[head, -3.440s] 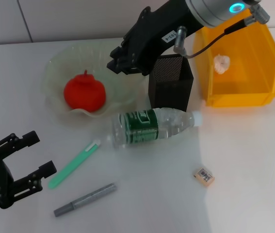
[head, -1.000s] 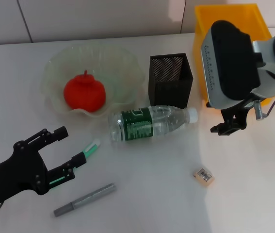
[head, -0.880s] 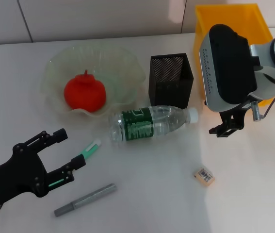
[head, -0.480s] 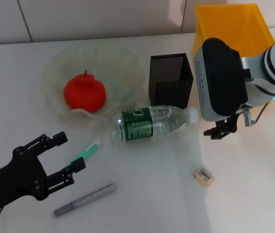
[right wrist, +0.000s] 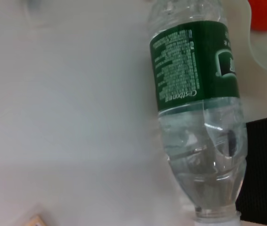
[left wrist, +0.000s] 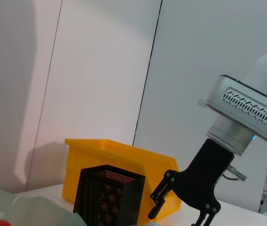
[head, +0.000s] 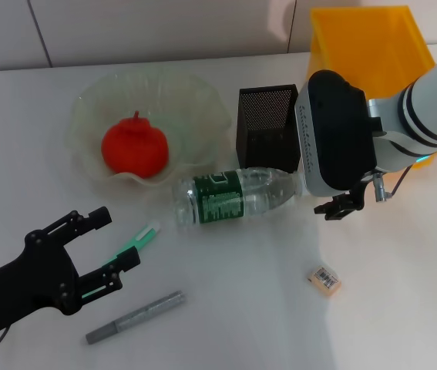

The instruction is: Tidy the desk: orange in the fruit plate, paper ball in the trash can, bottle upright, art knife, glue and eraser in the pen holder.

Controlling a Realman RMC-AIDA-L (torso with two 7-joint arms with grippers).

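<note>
Bottle [head: 233, 197] lies on its side on the white desk [head: 226, 308], just in front of the pen holder [head: 270, 127], its green label facing up and its capped end pointing toward the robot's right. The right gripper [head: 340, 206] hangs just past that capped end, close above the desk, with the bulky white and black wrist above it hiding the cap in the head view; the left wrist view shows its black fingers [left wrist: 164, 197] spread apart with nothing between them. The right wrist view looks straight down on the bottle [right wrist: 199, 108], the black mesh of the pen holder at one edge.

The orange [head: 134, 147] sits inside the fruit plate [head: 87, 104], which stands on the far left part of the desk, beside the pen holder. The yellow trash can [head: 364, 42] stands at the far right, behind the right arm; what lies inside it is hidden. The eraser [head: 324, 279] lies alone on the near right of the desk, well apart from the bottle.

The left gripper [head: 102, 243] hovers at the near left, its two black fingers spread wide and empty, above the lower end of a green art knife [head: 137, 240] that lies slanted on the desk. A grey glue stick [head: 135, 316] lies nearer still, just beside the knife.
</note>
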